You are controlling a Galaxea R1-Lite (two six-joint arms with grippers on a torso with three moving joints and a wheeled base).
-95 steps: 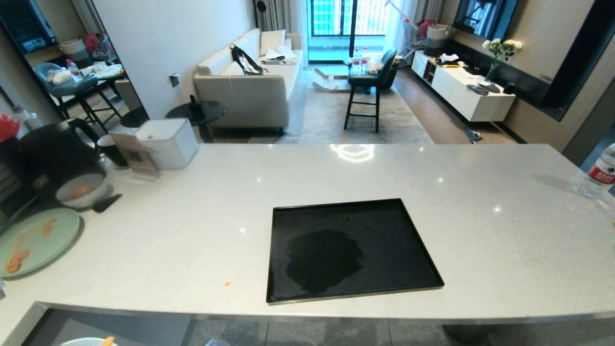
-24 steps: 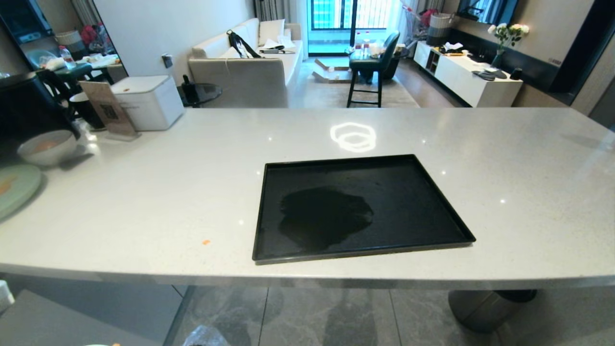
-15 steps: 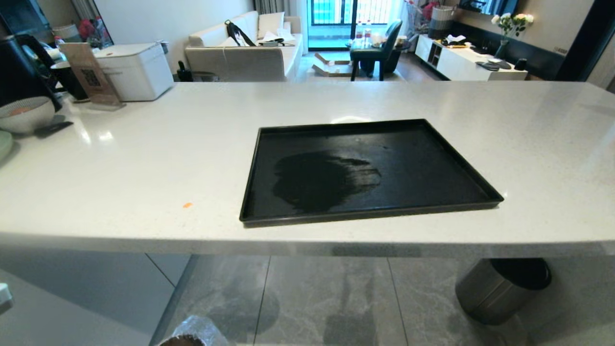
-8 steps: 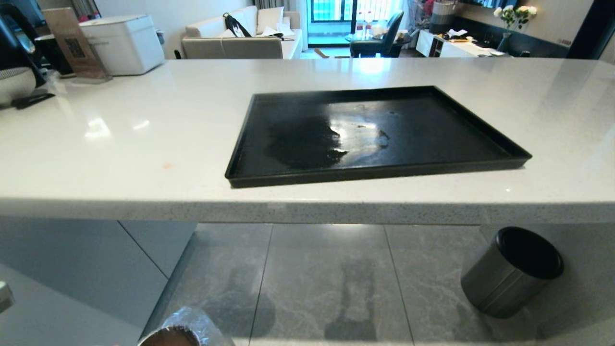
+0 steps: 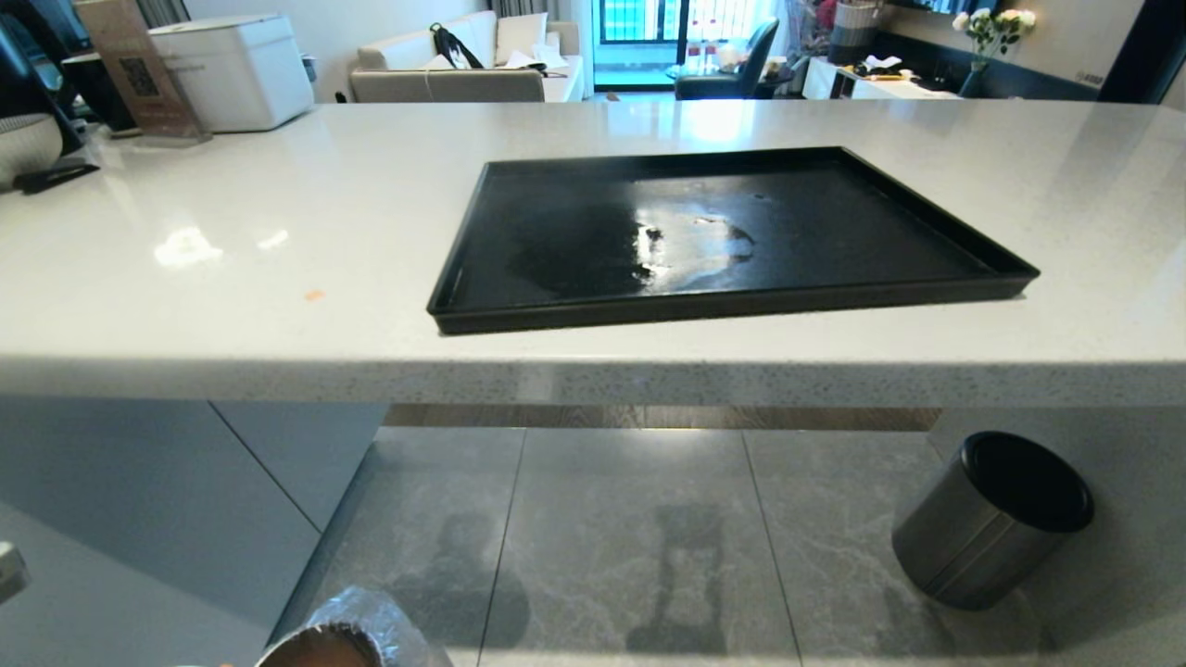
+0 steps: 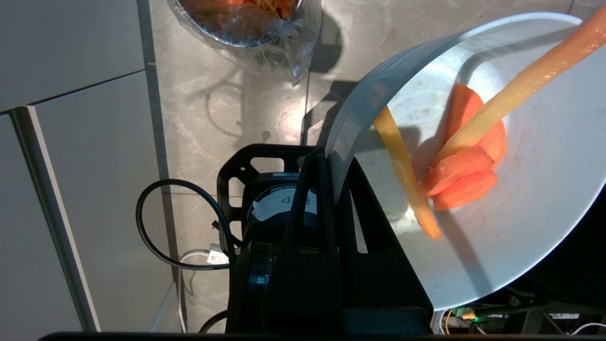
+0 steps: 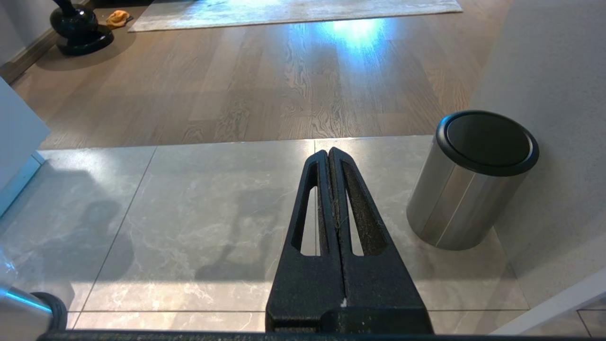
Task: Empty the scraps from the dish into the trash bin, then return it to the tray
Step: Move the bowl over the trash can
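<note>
In the left wrist view my left gripper is shut on the rim of the dish, a glossy pale bowl held low over the floor. The scraps, orange carrot slices and pale yellow sticks, lie inside it. The trash bin with its crinkled clear liner stands on the tiles ahead of the bowl, with orange bits inside; its rim also shows at the head view's lower edge. The black tray lies bare on the counter. My right gripper is shut on nothing, low over the floor.
The white counter's front edge overhangs the grey tiles. A steel cylinder with a black lid stands on the floor at the right, well beyond my right gripper. A tiny orange crumb lies left of the tray. A white box stands at the back left.
The head view has sunk: the counter now sits higher in the picture and more floor, the bin's rim and the steel cylinder show. The tray has stayed in place.
</note>
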